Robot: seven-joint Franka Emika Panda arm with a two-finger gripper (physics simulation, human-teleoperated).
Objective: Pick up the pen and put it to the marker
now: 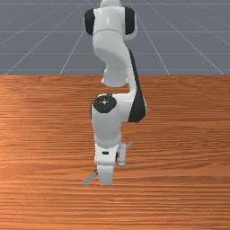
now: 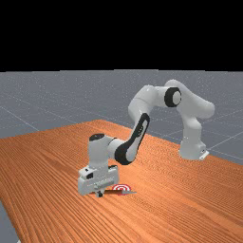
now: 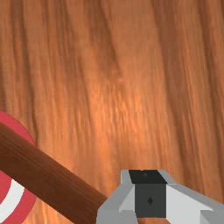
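Nearest the front camera, the pen (image 1: 90, 178) shows a flat grey end. Its brown shaft runs on past the gripper (image 2: 99, 193), slanting towards a pointed grey tip by the hand's other side. I cannot tell whether the gripper is open, closed or holding the pen; nor can I tell if the pen is lifted.

I judge it light and stiff, hardly fragile, though a smooth shaft could roll or pivot under an off-centre pinch (the thin tip is the worst place to grab). The best hold is square across the brown shaft, near its middle, where the weight should balance.

Beyond the shaft in the far view is the marker (image 2: 121, 186), red and white rings, with the pen crossing over part of it in the wrist view. As for containers, the marker is a flat disc, with no walls to catch or steady the pen.
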